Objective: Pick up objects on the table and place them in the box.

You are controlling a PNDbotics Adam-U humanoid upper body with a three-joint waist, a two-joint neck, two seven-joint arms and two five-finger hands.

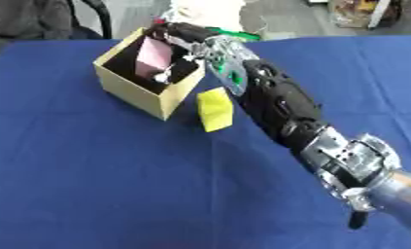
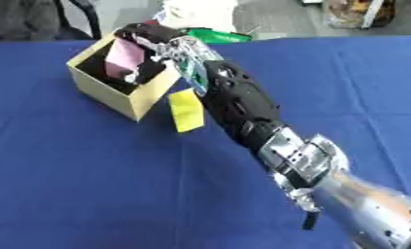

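My right arm reaches from the lower right across the blue table to an open tan cardboard box [image 1: 130,87] at the upper left. My right hand [image 1: 181,38] hovers over the box's far rim, its fingers open by a pink block that is tilted inside the box opening. A small white bit [image 1: 161,77] shows at the pink object's lower end. A yellow block [image 1: 214,109] lies on the cloth just right of the box, beside my forearm. My left hand shows in no view.
The blue tablecloth [image 1: 89,185] spreads wide in front and to the left. Beyond the far edge sit a white bundle [image 1: 210,12], a green item [image 1: 238,34] and dark chair parts [image 1: 38,19].
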